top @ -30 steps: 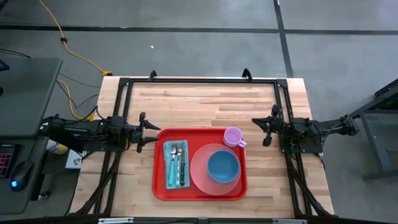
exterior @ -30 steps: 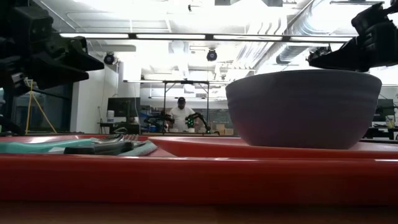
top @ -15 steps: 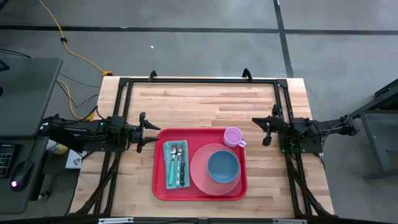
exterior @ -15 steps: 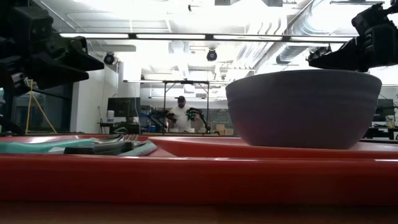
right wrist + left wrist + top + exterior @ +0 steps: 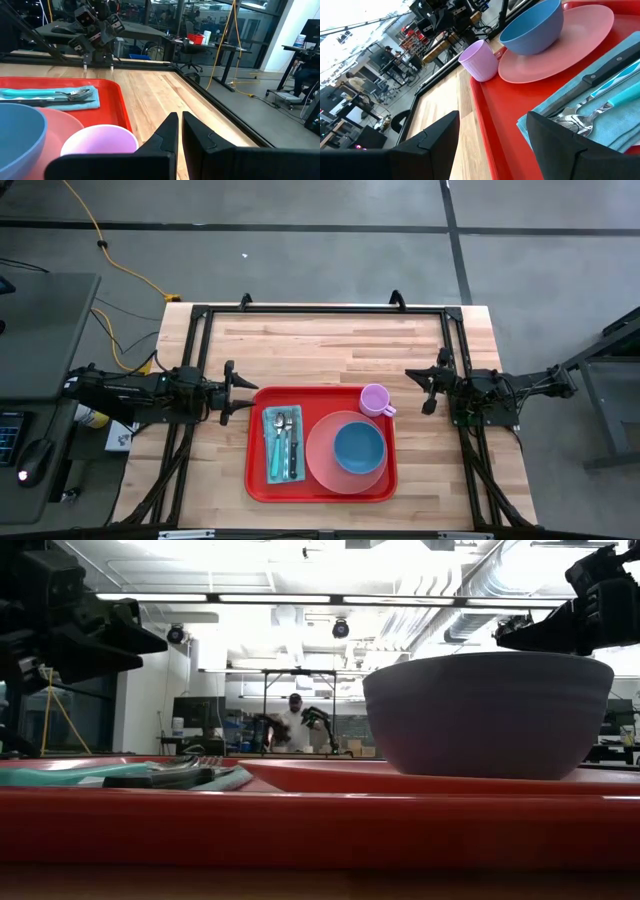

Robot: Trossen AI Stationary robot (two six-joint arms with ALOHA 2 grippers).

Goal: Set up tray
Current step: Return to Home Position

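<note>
The red tray lies on the wooden table near its front edge. On it rest a teal napkin with a fork, spoon and knife, a round pink plate bearing a blue bowl, and a lilac cup at the far right corner. My left gripper hangs open just left of the tray, holding nothing. My right gripper is shut, right of the cup, touching nothing.
A black frame runs along the table's far edge and down both sides. Bare wood lies beyond the tray. A desk with a mouse stands off the table's left; a yellow cable crosses the floor. People show in the room behind.
</note>
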